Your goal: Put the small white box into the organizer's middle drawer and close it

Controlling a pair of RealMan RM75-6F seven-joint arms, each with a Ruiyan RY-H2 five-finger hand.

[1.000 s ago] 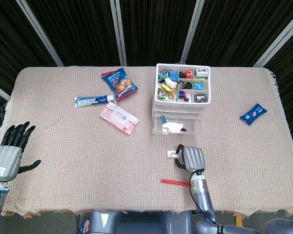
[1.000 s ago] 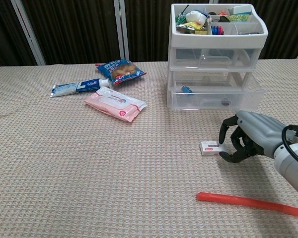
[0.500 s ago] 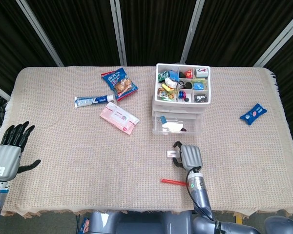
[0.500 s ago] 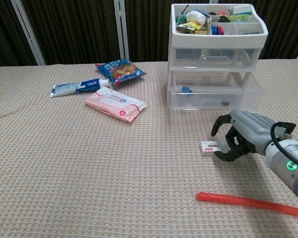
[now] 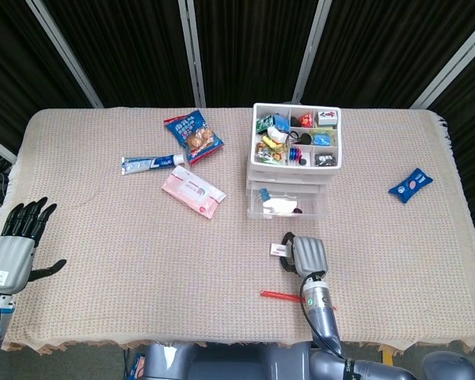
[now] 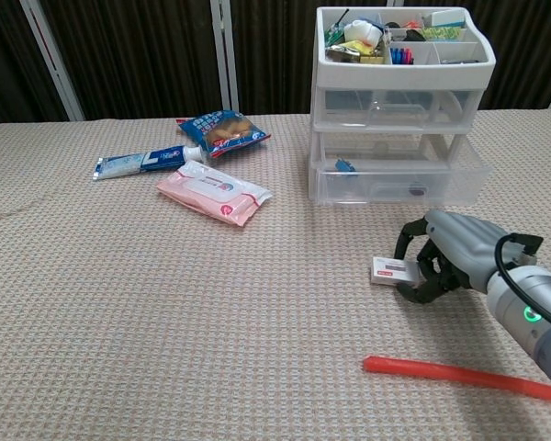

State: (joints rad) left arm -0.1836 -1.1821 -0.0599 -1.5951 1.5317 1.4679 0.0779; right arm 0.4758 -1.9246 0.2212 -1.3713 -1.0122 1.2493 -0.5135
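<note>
Since a second ago my right hand has crept left toward the small white box, and its fingers have closed round the box's near end; the box now looks tipped, its left end lifted a little off the table cloth, where before it lay flat. I judge the hand is pinching the box, thumb on the near side and fingers on the far side, though from the head view the grip is too small to confirm. My left hand sits at the far left edge of the table, fingers spread and holding nothing, and has not stirred.

The box lies in front of the organizer, just apart from it, with the red stick nearer me. In the head view one drawer stands pulled out with odds and ends inside; I take it for the middle one, but from the chest view I cannot tell for certain which tier it is.

To do this step well, I would firm up the pinch before lifting, since I hold the box only by one end and it could swivel or slip. Then lift straight up, enough to clear the drawer's front lip, carry forward over the open drawer, and lower it onto a bare spot beside the items already there. Only after letting go should I push the drawer front home, squarely, so the light organizer does not slide on the cloth.
</note>
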